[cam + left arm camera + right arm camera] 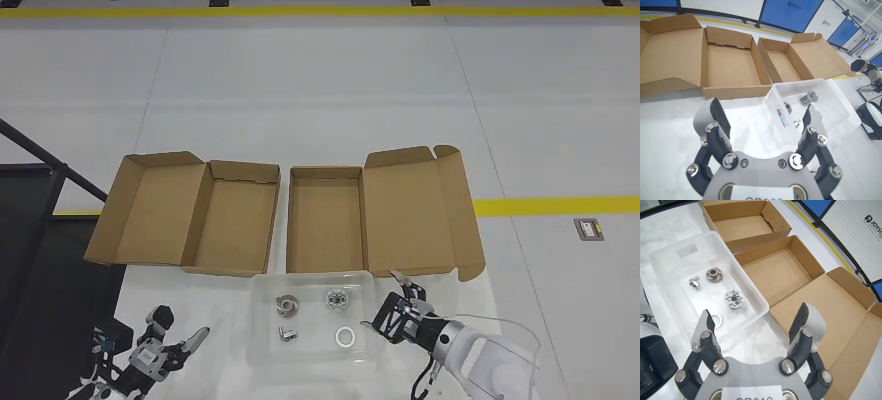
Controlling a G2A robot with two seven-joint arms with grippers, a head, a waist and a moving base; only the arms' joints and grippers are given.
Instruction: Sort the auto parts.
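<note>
A clear plastic bin [262,330] at the table's front holds a flanged hub [714,274], a toothed round part [733,299], a small bracket [694,282] and a flat ring [717,320]. My right gripper [755,311] is open and empty, just off the bin's right end, near the ring [346,337]. My left gripper [762,104] is open and empty over bare table to the left of the bin [798,82], apart from it. In the top view, the right gripper [405,290] and left gripper [182,328] flank the bin.
Two open, empty cardboard boxes stand behind the bin: the left box [235,215] and the right box [325,220], each with its lid folded outward. The right box's lid [829,306] lies under and beyond my right gripper. The table's left edge borders a dark frame [40,160].
</note>
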